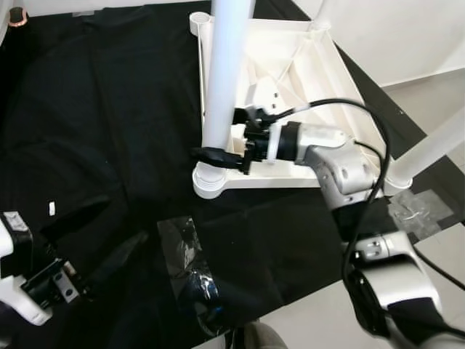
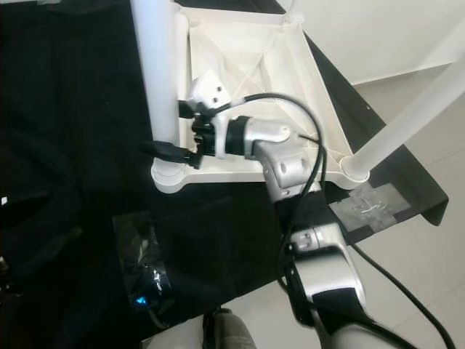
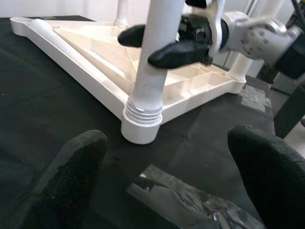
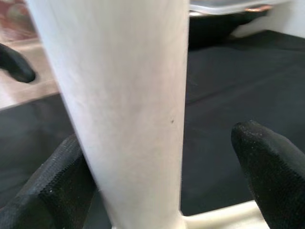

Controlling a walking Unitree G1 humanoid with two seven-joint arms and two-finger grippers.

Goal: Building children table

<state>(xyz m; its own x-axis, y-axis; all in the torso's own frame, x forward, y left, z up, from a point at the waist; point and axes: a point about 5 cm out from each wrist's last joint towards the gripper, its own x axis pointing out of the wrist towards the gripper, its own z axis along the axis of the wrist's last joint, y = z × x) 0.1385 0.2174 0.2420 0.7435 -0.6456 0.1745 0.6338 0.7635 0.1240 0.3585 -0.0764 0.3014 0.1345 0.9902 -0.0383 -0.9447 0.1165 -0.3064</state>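
The white children's table (image 1: 290,51) lies upside down on a black cloth (image 1: 109,109). A white leg (image 1: 225,73) stands upright in its near-left corner socket (image 1: 211,178). My right gripper (image 1: 224,135) reaches in from the right and straddles this leg a little above the socket. Its fingers are open: one finger (image 4: 57,176) rests against the leg (image 4: 124,105), the other (image 4: 271,167) stands off it. My left gripper (image 1: 43,287) hangs low at the near left, open and holding nothing. From the left wrist view, the socket (image 3: 140,126) lies ahead of the left gripper (image 3: 167,157).
Another leg (image 1: 432,149) rises from the table's near-right corner, one more (image 1: 323,11) at the back. Clear tape (image 1: 418,207) sticks to the cloth's near-right edge. Crumpled clear plastic (image 1: 190,262) lies on the cloth near me. Bare floor lies to the right.
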